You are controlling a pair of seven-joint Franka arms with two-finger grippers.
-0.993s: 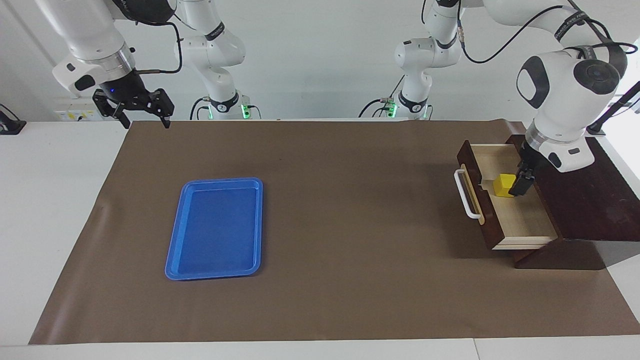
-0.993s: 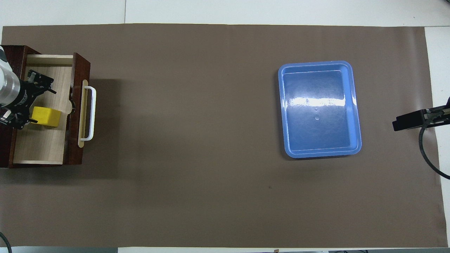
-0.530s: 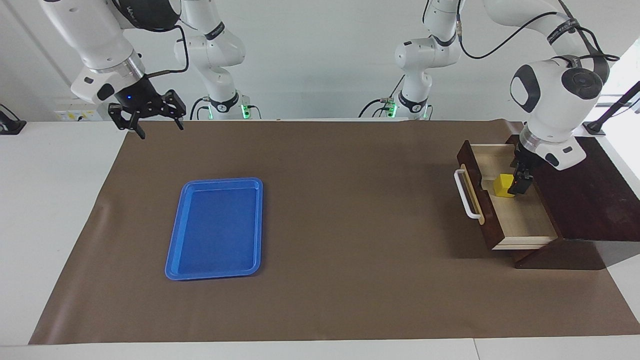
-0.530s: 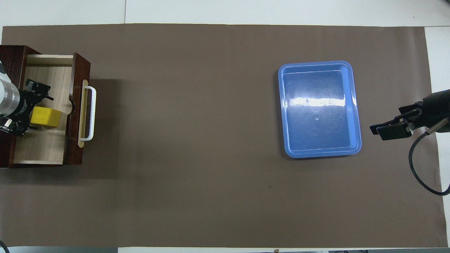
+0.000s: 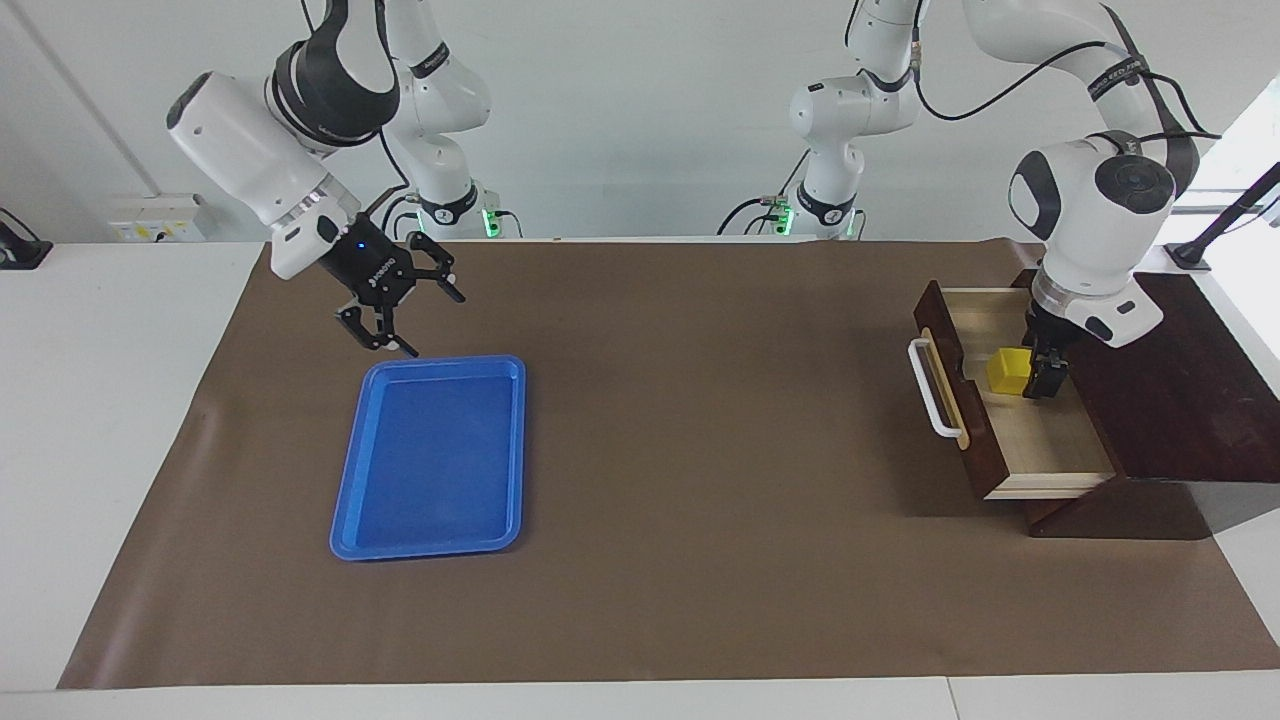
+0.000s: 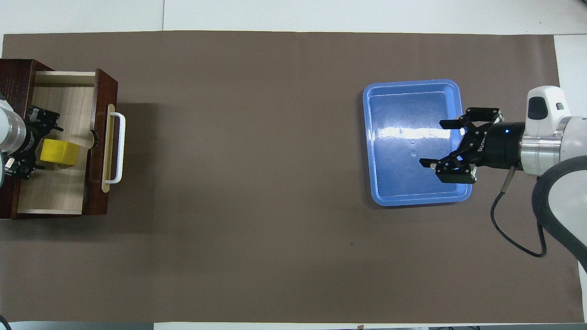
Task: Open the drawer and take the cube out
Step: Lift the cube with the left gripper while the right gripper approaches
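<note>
One small yellow solid cube inside one open dark wooden drawer at the left arm's end, left gripper with jaws open beside it, one blue plastic tray, right gripper raised over its edge, jaws wide, brown mat on white tabletop, broad free middle.

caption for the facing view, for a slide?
Left gripper at cube inside open drawer; right gripper open over blue tray.
</note>
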